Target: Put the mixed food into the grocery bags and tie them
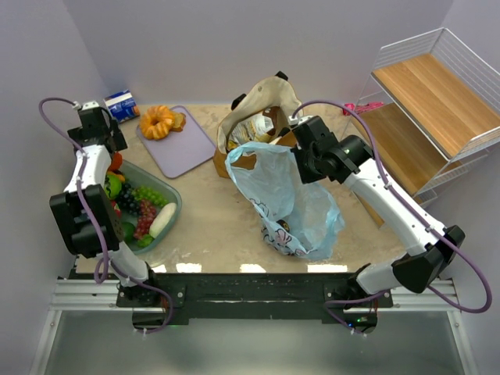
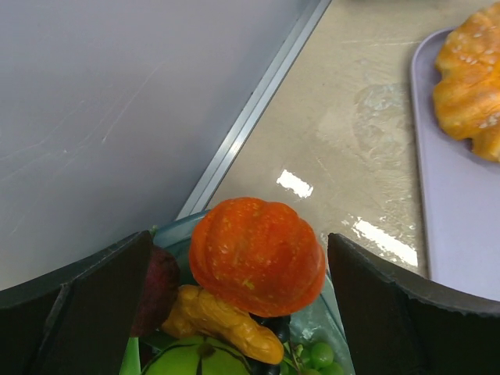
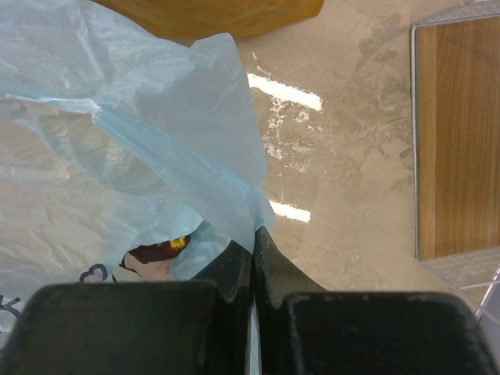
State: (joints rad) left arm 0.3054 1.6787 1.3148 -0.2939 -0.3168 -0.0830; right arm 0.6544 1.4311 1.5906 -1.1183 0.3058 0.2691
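Observation:
The mixed food lies in a teal tub (image 1: 173,209) at the left: an orange pumpkin-shaped piece (image 2: 256,254), a yellow knobbly piece (image 2: 223,320), a green fruit (image 2: 195,361), a dark plum (image 2: 158,289) and grapes (image 1: 144,207). My left gripper (image 2: 239,266) hangs open over the tub's far end, its fingers on either side of the orange piece and apart from it. The light-blue plastic bag (image 1: 289,203) stands mid-table, and my right gripper (image 3: 254,232) is shut on its rim (image 3: 234,180), holding it up. The mustard tote (image 1: 258,121) stands open behind it with packets inside.
A lilac cutting board (image 1: 187,148) with a golden pastry (image 1: 160,121) lies at the back left, and a blue packet (image 1: 123,105) sits beside it. A white wire rack with wooden shelves (image 1: 437,101) stands at the right. The grey wall (image 2: 101,101) runs close along the tub's left side.

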